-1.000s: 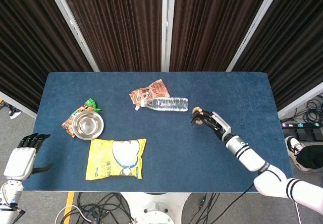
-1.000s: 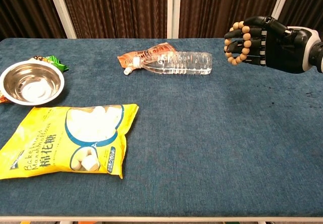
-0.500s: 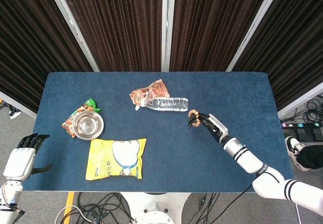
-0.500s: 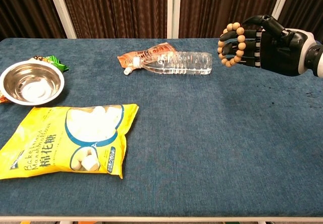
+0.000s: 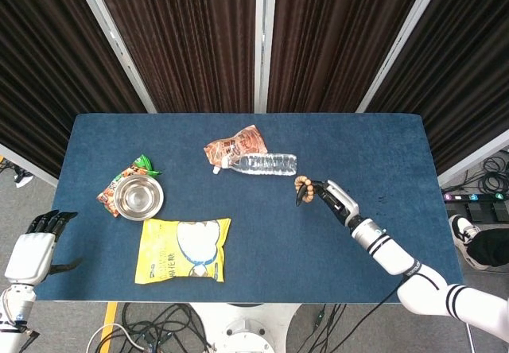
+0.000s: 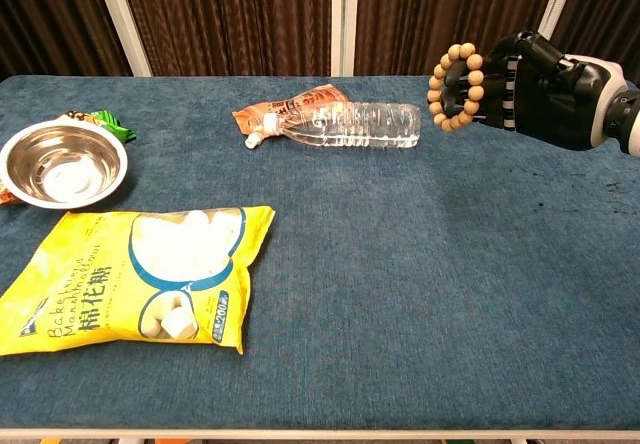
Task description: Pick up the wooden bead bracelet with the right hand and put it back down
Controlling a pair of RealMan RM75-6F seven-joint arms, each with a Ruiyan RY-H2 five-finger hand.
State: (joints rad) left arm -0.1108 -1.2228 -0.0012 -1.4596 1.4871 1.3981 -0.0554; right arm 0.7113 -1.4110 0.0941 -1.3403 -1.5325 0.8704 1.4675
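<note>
Bracelet [image 6: 454, 88] aloft in right hand [image 6: 535, 89] fingers [image 6: 480, 92], beside bottle [image 6: 352, 125]

The right robot hand [image 6: 520, 89] keeps drifting left above the worktop [image 6: 400, 264], carrying the wooden bead bracelet [image 6: 452, 88] closer to the water bottle [image 6: 350, 124]. From the head view it has also slid toward the robot's side. The bracelet now hangs off the fingertips, higher than a second ago.
</note>
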